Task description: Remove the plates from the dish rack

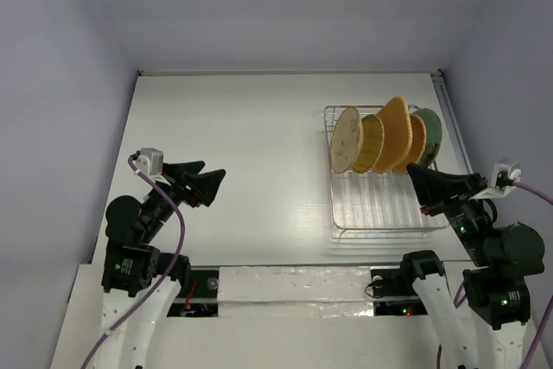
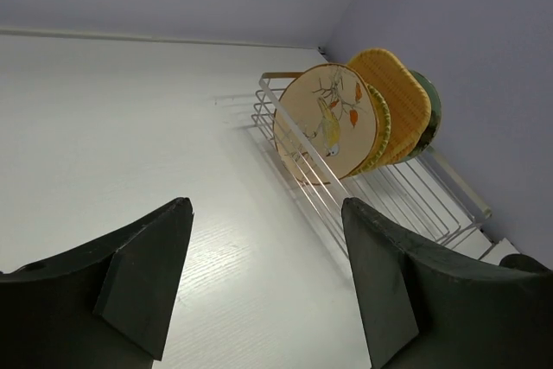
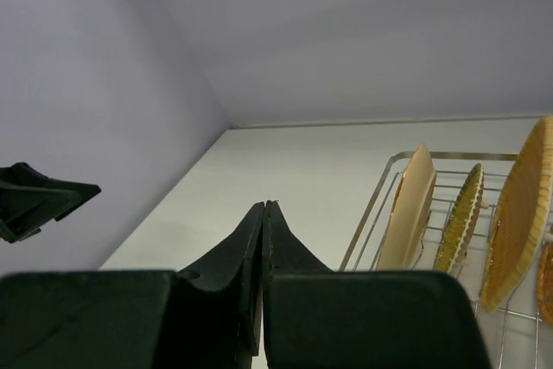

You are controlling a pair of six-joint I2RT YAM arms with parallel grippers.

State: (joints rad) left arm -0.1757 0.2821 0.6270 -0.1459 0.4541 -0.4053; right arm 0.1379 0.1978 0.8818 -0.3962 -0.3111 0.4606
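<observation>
Two grippers of yours hang empty: your left gripper has its fingers spread wide, your right gripper has them pressed together. Near the right one, five plates stand on edge in the dish rack, far right on the table.

The dish rack is thin silver metal wire, and it shines. The cream plate is smooth with a soft shine, and the picture on it lies flat. The yellow plate and the big orange plate look woven like a basket, bumpy and rough. The surface is white with faint wood lines and a little shine. The left claw and the right claw look like dull black plastic.
</observation>
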